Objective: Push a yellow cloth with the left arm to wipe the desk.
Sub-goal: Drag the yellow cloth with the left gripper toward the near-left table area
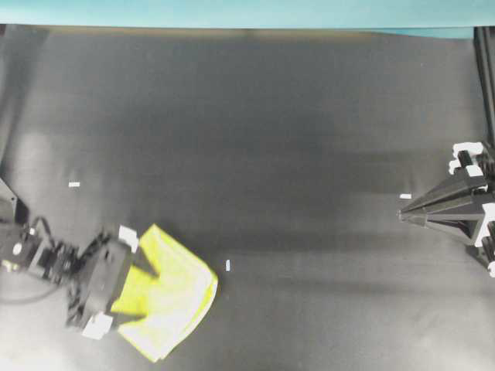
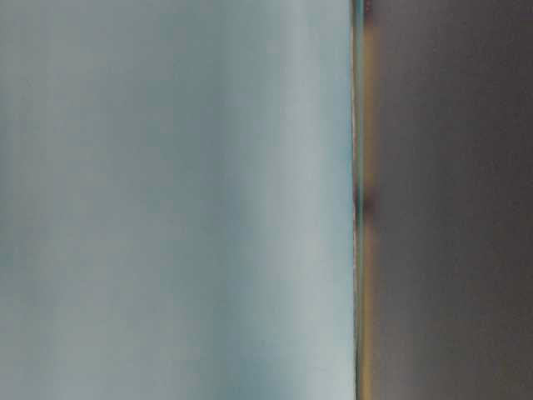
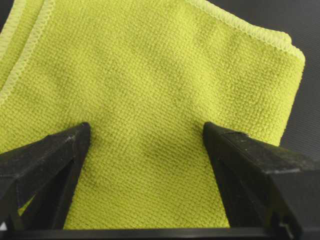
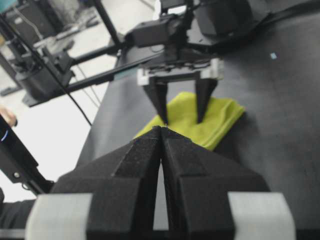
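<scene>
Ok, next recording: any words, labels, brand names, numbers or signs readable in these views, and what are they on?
None can be read.
The yellow cloth shows only weave and stitched hems, no tag.
The white tape marks on the desk are blank.
The left gripper and right gripper carry plain white clips, no lettering.
The table-level view is entirely blurred.

**Yellow cloth, left arm and desk: positions**

The yellow cloth point(image 1: 174, 297) lies flat and folded, rotated diamond-wise, on the matte black desk point(image 1: 294, 154) near its lower-left corner. The left arm point(image 1: 46, 259) reaches in from the left; its fingertips point(image 3: 80, 137) stand spread, pressed onto the fabric.
</scene>
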